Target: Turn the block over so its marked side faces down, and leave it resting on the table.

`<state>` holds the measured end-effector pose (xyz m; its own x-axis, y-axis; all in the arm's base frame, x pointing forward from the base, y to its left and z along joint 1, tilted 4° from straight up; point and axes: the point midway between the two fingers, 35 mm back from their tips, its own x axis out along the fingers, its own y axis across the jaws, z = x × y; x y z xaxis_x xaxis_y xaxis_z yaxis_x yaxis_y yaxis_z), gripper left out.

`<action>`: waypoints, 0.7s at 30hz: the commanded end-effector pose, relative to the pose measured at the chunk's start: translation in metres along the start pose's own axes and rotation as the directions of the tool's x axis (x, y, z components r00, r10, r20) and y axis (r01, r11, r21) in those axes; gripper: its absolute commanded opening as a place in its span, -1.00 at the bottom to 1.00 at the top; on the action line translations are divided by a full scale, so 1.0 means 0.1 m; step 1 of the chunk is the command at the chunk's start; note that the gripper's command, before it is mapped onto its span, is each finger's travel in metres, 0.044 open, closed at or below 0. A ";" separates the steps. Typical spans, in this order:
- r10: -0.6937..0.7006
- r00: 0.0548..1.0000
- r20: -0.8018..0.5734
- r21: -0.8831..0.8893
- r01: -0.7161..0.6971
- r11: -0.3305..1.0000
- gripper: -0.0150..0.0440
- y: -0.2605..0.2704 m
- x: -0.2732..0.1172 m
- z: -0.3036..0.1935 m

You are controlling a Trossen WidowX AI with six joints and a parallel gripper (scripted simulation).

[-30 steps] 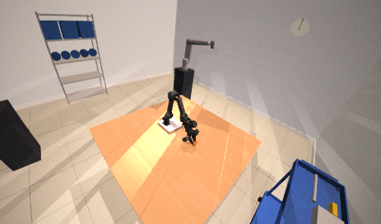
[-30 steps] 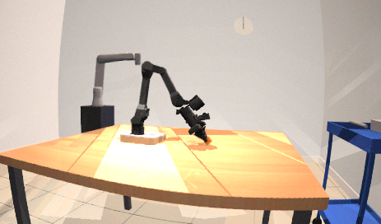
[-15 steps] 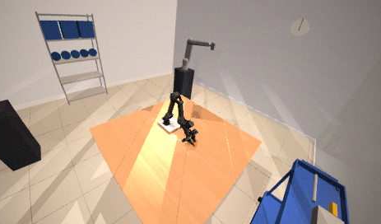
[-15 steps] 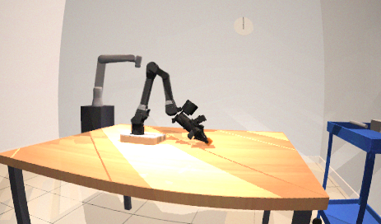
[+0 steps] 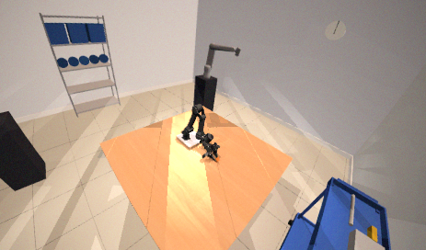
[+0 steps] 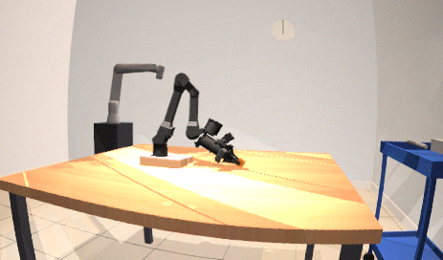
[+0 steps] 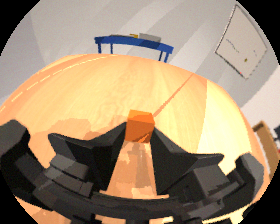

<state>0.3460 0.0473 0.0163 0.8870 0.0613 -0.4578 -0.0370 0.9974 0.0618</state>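
The orange block (image 7: 140, 125) (image 6: 242, 162) is held between the fingertips of my gripper (image 7: 139, 125) (image 6: 239, 162), which is shut on it. In the top view the block shows only as a small orange patch at the fingertips. The gripper slants down and forward, with the block at its lower end, close to the wooden table (image 5: 143, 172) (image 6: 277, 210) (image 7: 91, 95). Whether the block touches the table cannot be told. The wrist view shows a lighter orange face on top and a darker face toward the camera. No mark is clear enough to tell which side is marked.
The arm's pale base plate (image 5: 189, 142) (image 6: 165, 162) lies on the table behind the gripper. A blue cart (image 5: 313, 230) (image 6: 411, 155) (image 7: 136, 42) stands beyond the table. Another arm on a black pedestal (image 5: 205, 92) (image 6: 113, 136) stands behind the table.
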 end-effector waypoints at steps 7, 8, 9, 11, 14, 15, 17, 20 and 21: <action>-0.005 1.000 0.007 0.006 0.005 1.000 -0.49 -0.01 -0.01 -0.04; -0.005 1.000 0.007 0.006 0.005 1.000 -0.49 -0.01 -0.01 -0.04; -0.005 1.000 0.007 0.006 0.005 1.000 -0.49 -0.01 -0.01 -0.04; -0.005 1.000 0.007 0.006 0.005 1.000 -0.49 -0.01 -0.01 -0.04; -0.005 1.000 0.007 0.006 0.005 1.000 -0.31 -0.01 -0.01 -0.04; -0.005 1.000 0.007 0.006 0.005 1.000 -0.22 -0.01 -0.01 -0.04; -0.005 1.000 0.007 0.006 0.005 1.000 -0.05 -0.01 -0.01 -0.04; -0.005 1.000 0.007 0.006 0.005 1.000 0.22 -0.01 -0.01 -0.04; -0.005 1.000 0.007 0.006 0.005 1.000 0.31 -0.01 -0.01 -0.04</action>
<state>0.3433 0.0470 0.0134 0.8897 0.0602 -0.4526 -0.0364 0.9975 0.0612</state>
